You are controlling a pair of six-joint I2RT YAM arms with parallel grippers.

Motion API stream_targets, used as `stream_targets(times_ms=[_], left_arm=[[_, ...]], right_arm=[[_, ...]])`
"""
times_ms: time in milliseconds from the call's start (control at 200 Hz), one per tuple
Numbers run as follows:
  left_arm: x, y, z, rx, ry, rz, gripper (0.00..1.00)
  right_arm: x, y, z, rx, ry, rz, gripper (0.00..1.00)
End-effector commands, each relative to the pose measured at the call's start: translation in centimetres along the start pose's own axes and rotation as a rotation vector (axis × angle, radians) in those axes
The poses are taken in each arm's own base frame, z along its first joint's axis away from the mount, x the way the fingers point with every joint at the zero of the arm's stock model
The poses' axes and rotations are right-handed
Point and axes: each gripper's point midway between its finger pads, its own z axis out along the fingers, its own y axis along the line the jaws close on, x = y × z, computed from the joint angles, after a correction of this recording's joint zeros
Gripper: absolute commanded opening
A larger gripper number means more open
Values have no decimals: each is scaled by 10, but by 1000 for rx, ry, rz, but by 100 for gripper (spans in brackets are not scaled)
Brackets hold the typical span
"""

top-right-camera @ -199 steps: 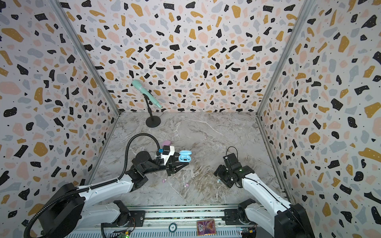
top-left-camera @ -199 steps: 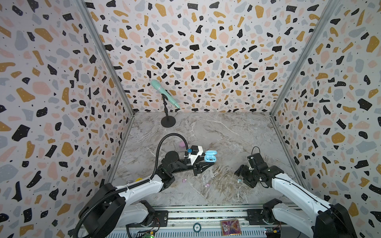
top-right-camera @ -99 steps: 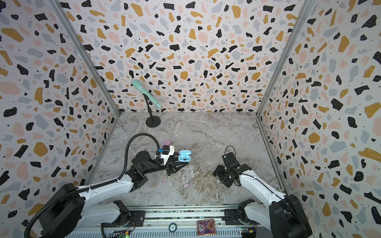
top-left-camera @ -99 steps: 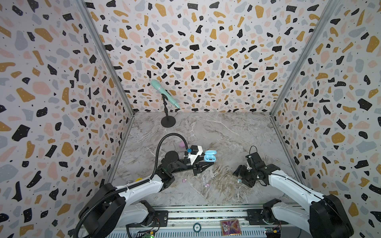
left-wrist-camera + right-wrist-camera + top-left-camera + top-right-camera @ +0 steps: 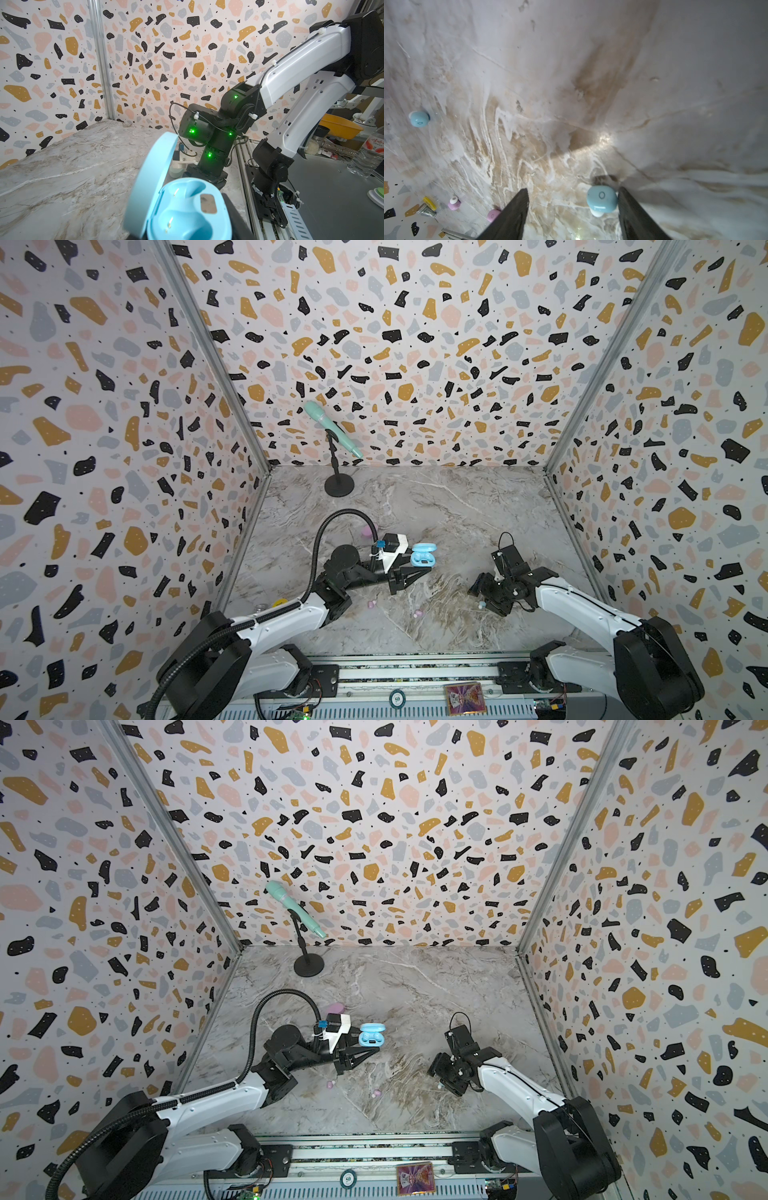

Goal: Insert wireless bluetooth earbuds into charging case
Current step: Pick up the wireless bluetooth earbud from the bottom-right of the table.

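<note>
Right gripper (image 5: 573,189) astride earbud (image 5: 602,200), tip wristward

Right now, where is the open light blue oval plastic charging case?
In both top views the open light blue plastic case is near the middle of the marble table, clamped in the left gripper.

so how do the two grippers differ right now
The left gripper is shut on the open blue case; the right gripper is open, gripping nothing. The left gripper points across the table; the right gripper points down at it, straddling a blue earbud. Both have black fingers.
</note>
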Motion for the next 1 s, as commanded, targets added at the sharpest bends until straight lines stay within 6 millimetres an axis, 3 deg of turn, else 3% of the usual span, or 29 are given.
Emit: stream_targets(times_ms=[0, 285, 591, 996], left_arm=[[-12, -1, -4, -7, -43, 46, 16], [-12, -1, -5, -10, -45, 46, 16], [-13, -2, -5, -11, -47, 49, 16], [-15, -2, -7, -15, -52, 54, 15]], right_arm=[[-8, 8, -4, -11, -24, -28, 69], [-11, 7, -2, 42, -5, -69, 66], [-8, -5, 3, 143, 33, -140, 51], [-2, -11, 8, 250, 63, -234, 40]])
